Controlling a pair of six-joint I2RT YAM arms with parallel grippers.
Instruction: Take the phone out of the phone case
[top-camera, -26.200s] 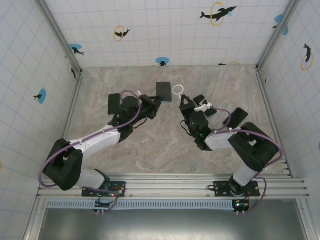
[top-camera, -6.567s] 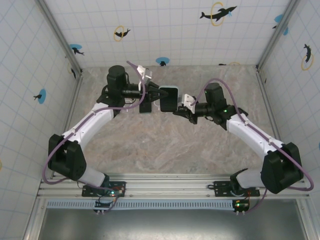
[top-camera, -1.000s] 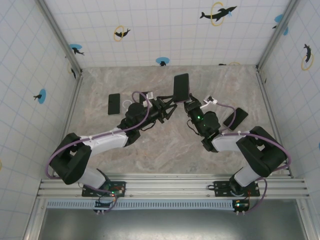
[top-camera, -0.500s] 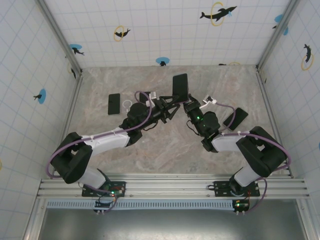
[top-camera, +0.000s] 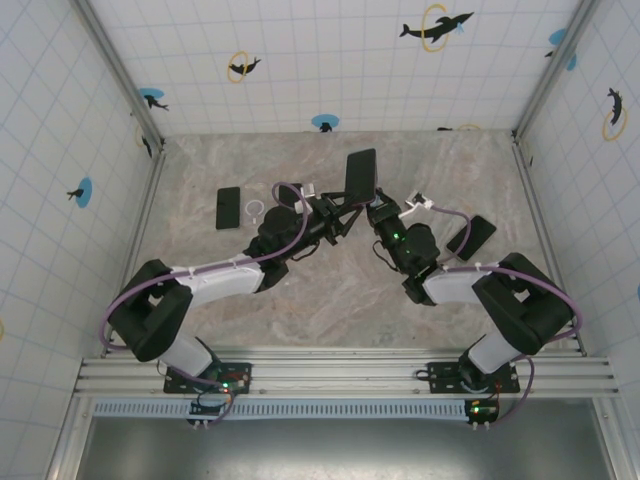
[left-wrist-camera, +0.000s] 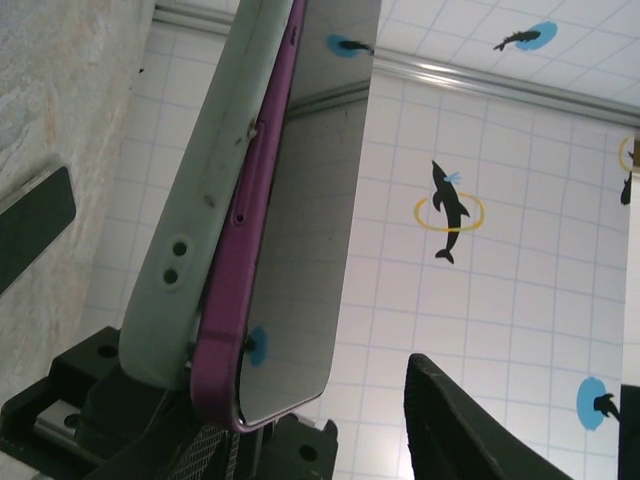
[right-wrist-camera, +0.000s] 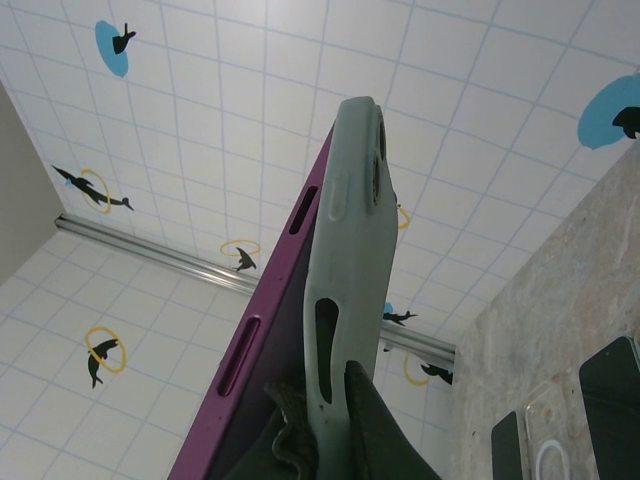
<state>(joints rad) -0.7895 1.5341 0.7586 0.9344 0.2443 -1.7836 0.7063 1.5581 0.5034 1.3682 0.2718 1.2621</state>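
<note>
Grey phone case (left-wrist-camera: 190, 240): it is still on the back of the phone (left-wrist-camera: 310, 190). The purple edge of the phone already stands out of it along one side, but the phone is not fully out yet.
Where the phone is: it stands up on its end in the air, over the middle of the table (top-camera: 330, 300), between the two arms.
Right gripper (top-camera: 372, 207): it is pinched tight on the bottom end of the phone case and holds it up.
Left gripper (top-camera: 346, 212): it is just beside the phone with its jaws partly apart. One finger (left-wrist-camera: 470, 430) is near the glass side but does not touch it. It holds nothing.
Done so far: the phone and case are up off the table and held steady.
Left to do: the left gripper most likely has to take the phone by its edge and pull or push it free of the case.
Other things: a black phone (top-camera: 229, 208) and a white ring (top-camera: 257, 209) lie on the left of the table, and another black phone (top-camera: 470, 237) lies on the right.
Writing: no words or brand names can be read. The walls have dolphin pictures (top-camera: 436, 27) with yellow rings.
</note>
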